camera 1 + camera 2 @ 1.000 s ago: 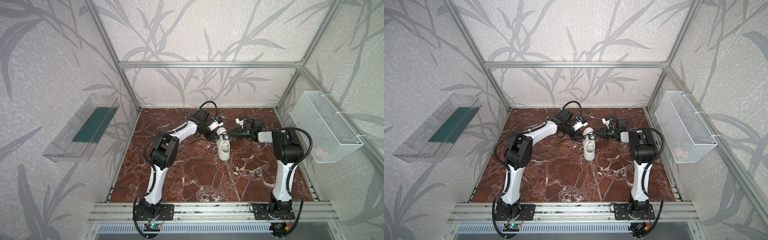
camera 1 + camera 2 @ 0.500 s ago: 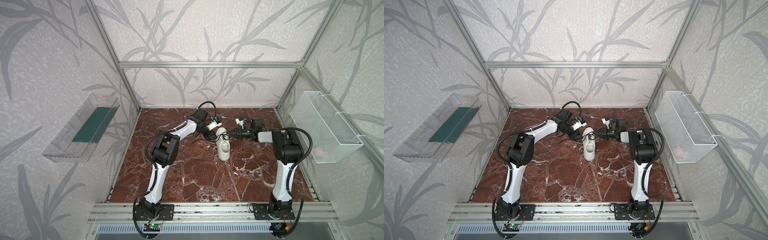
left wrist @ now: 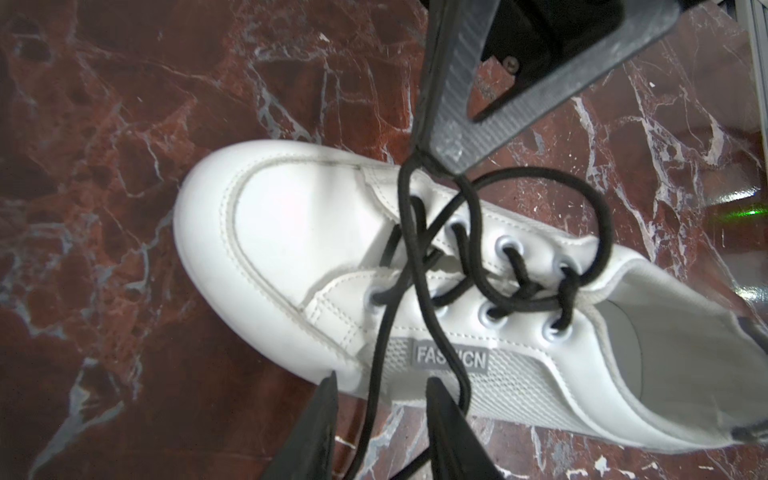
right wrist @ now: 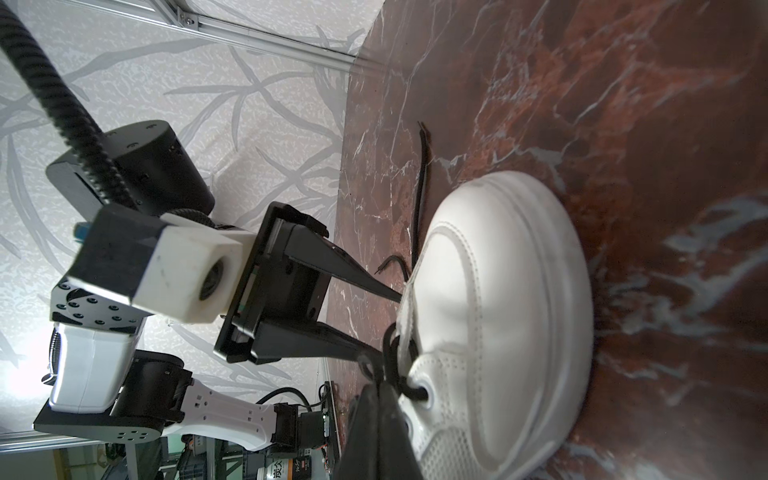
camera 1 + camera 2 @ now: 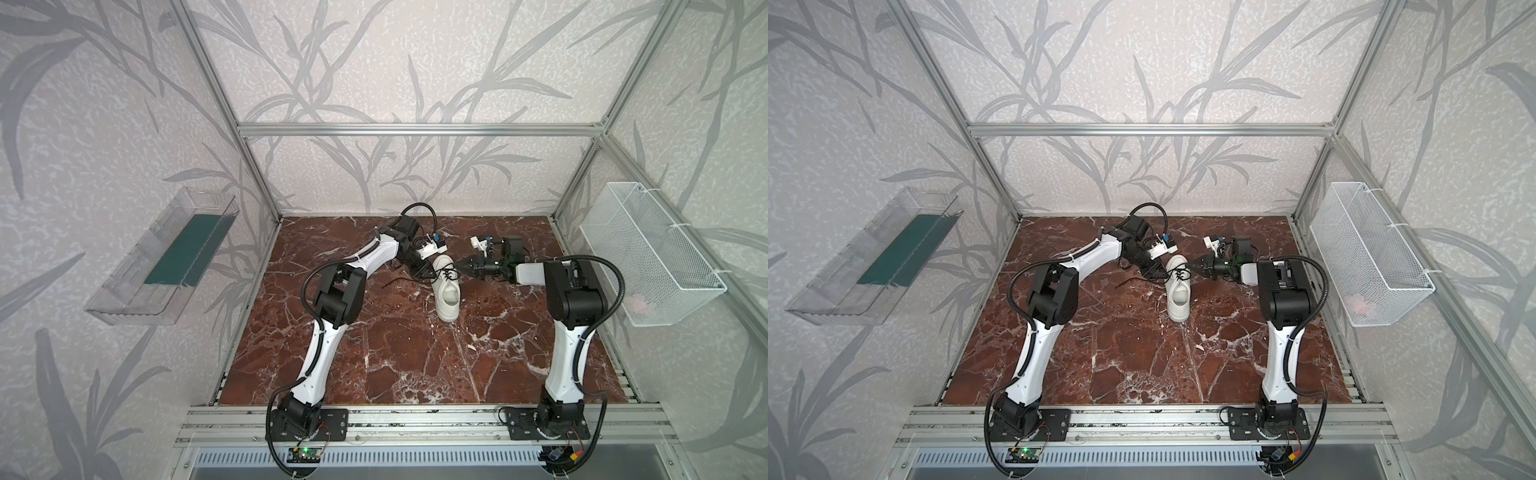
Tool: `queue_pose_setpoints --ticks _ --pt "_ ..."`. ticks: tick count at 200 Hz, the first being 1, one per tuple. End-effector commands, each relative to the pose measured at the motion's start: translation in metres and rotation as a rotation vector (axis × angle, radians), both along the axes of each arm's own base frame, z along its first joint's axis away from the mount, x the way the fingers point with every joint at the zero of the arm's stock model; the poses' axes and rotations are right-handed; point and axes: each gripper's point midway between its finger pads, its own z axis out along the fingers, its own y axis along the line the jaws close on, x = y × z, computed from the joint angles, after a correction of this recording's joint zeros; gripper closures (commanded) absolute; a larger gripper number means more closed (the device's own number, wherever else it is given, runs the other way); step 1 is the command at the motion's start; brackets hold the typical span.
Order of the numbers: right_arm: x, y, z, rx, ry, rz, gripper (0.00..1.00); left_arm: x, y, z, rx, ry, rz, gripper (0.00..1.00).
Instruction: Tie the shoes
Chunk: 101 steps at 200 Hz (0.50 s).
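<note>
The white shoe point(image 5: 446, 291) point(image 5: 1179, 296) lies at the middle back of the marble table, its toe pointing to the far side. Its black laces point(image 3: 478, 257) cross over the eyelets in a loose loop. My left gripper point(image 3: 382, 399) point(image 5: 424, 273) is at the shoe's left side and stands open. One lace strand runs freely between its fingers. My right gripper point(image 4: 380, 386) point(image 5: 459, 266) reaches in from the right and is shut on the lace loop just above the eyelets. A loose lace end point(image 5: 395, 282) trails on the table to the left.
A clear plastic bin point(image 5: 166, 257) with a green bottom hangs on the left wall. A white wire basket point(image 5: 648, 249) hangs on the right wall. Aluminium frame posts stand at the back corners and a rail point(image 5: 415, 415) runs along the front edge.
My left arm has shifted slightly beside the shoe. The right gripper and the shoe have stayed where they were.
</note>
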Motion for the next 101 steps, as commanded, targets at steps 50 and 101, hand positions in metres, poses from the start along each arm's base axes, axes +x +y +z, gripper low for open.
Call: queue_pose_setpoints --ticks 50,101 --pt "0.008 0.0 0.025 0.022 -0.067 0.012 1.0 -0.003 0.003 -0.001 0.006 -0.025 -0.037 0.9" --pt "0.013 -0.001 0.023 0.014 -0.052 -0.001 1.0 0.003 0.011 0.021 0.02 -0.141 -0.026 1.0"
